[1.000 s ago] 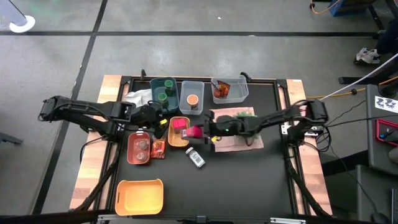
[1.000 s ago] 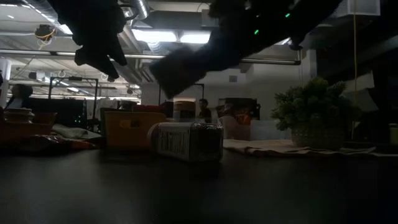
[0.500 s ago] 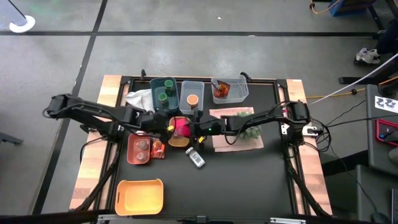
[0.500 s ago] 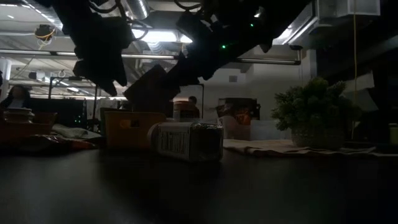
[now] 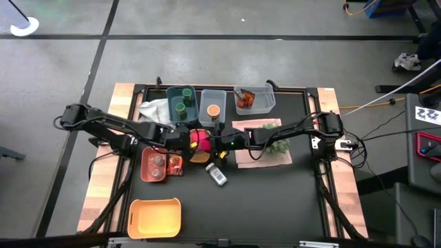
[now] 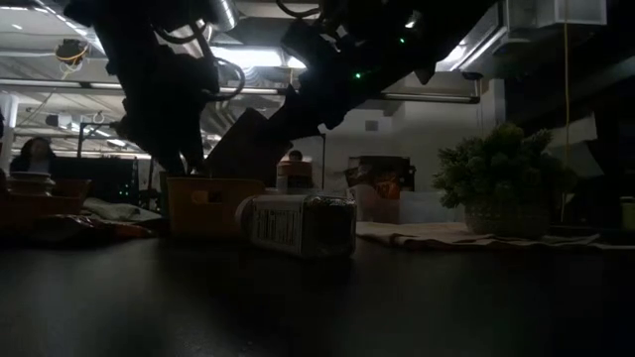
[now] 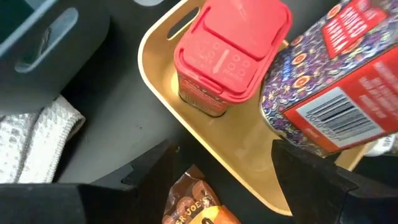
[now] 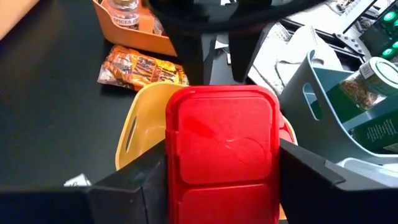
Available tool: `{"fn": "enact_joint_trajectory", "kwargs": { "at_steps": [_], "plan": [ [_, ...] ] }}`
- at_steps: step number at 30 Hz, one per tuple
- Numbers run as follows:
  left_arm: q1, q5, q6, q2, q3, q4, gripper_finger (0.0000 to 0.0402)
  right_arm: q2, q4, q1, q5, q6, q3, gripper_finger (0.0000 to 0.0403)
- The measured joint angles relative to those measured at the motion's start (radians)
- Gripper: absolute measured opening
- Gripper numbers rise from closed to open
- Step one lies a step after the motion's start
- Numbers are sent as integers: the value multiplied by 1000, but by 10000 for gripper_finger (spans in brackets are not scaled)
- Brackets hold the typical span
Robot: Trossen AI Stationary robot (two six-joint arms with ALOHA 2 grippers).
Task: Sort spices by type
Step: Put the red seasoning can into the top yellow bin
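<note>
I see a grey concrete floor with dark seams around a black-topped desk [image 5: 275,200] with pale wooden edges; across it at table height, a dim hall with ceiling lights and a person seated far off at one side.

My right arm reaches in low from its side, stretched nearly flat toward the middle. The right gripper [image 8: 221,180] is clamped on a red-lidded magenta spice box [image 8: 222,152], one finger on each side, carried tilted over the small yellow bin [image 7: 205,134]. A second spice box with a red lid [image 7: 227,53] already stands inside that bin.

My left arm comes in from the opposite side, elbow bent, wrist angled down. The left gripper [image 7: 233,165] hangs just above the yellow bin's near rim, fingers apart and holding nothing, close beside the carried box.

Next to the bin a red-orange packet [image 5: 175,164] lies on the desk, touching the red-orange tray [image 5: 145,165] that holds two jars. The white labelled bottle [image 5: 217,174] lies on its side just in front of the bin. At the back, green-lidded jars sit in a grey-green bin [image 5: 170,96], one orange-lidded jar in a clear bin [image 5: 204,100], and more packets in another clear bin [image 5: 267,98]. A white cloth [image 5: 151,108] lies beside them. A spiky green plant [image 6: 501,164] stands on a pinkish mat [image 5: 247,158]. An orange bin [image 5: 155,217] sits at the front.
</note>
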Motion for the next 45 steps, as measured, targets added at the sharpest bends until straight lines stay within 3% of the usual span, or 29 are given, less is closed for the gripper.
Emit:
{"fn": "enact_joint_trajectory", "kwargs": {
  "at_steps": [24,34,45],
  "plan": [
    [0,0,-6,23,0,10,251,1,10,0,-2,0,0,230],
    [0,0,-6,22,2,-24,251,80,47,0,-6,0,-1,230],
    [0,0,-6,22,1,-29,251,85,94,0,-5,0,-1,230]
  ]
}}
